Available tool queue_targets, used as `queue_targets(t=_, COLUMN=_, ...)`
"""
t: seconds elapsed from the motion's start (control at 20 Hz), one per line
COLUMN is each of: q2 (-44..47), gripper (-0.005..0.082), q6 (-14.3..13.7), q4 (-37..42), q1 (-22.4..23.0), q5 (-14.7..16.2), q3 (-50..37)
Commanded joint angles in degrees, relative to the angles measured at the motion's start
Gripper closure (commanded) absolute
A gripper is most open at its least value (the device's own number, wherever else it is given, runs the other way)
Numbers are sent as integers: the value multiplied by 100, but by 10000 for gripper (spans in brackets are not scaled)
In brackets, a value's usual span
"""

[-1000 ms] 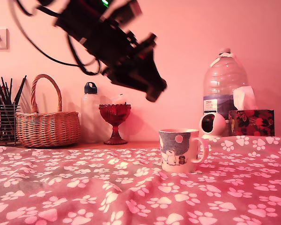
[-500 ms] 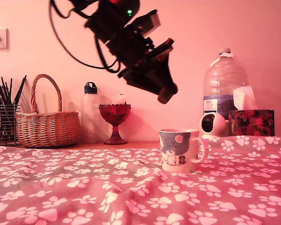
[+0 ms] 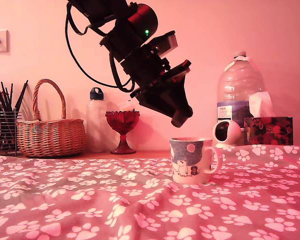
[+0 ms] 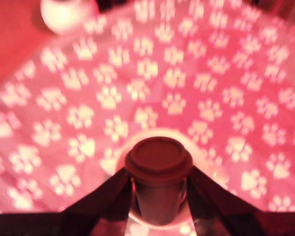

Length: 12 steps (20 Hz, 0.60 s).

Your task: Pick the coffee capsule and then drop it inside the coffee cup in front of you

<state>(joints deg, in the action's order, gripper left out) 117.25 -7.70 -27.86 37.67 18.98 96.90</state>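
Observation:
The coffee cup (image 3: 192, 160), a white mug with a blue-grey dotted band and small bear figures, stands on the paw-print cloth, handle toward the exterior view's right. My gripper (image 3: 180, 118) hangs tilted just above its rim, slightly to the exterior view's left of centre. In the wrist view the gripper (image 4: 159, 189) is shut on the coffee capsule (image 4: 159, 173), a dark round-lidded pod. The pale rim of the coffee cup (image 4: 117, 166) shows right beneath it. From the exterior view the capsule sticks out from the fingertips.
A red glass goblet (image 3: 122, 131), a white bottle (image 3: 96, 120) and a wicker basket (image 3: 50, 131) line the back. A pencil holder (image 3: 3, 125) is at far left. A large water bottle (image 3: 238, 95), a small white camera (image 3: 226, 133) and a tissue box (image 3: 268, 130) stand right.
The arm has swung down and toward the exterior view's right, bringing the gripper from a little higher up to just over the cup's rim.

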Motion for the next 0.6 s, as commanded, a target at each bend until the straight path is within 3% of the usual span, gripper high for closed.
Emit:
queue_targets(t=0.0, q2=214, gripper=483, q6=17, q4=79, q1=87, q5=4, q3=105)
queue_targets(t=0.55, q2=411, gripper=483, q6=9, q4=-28, q1=151, q5=-140, q3=105)
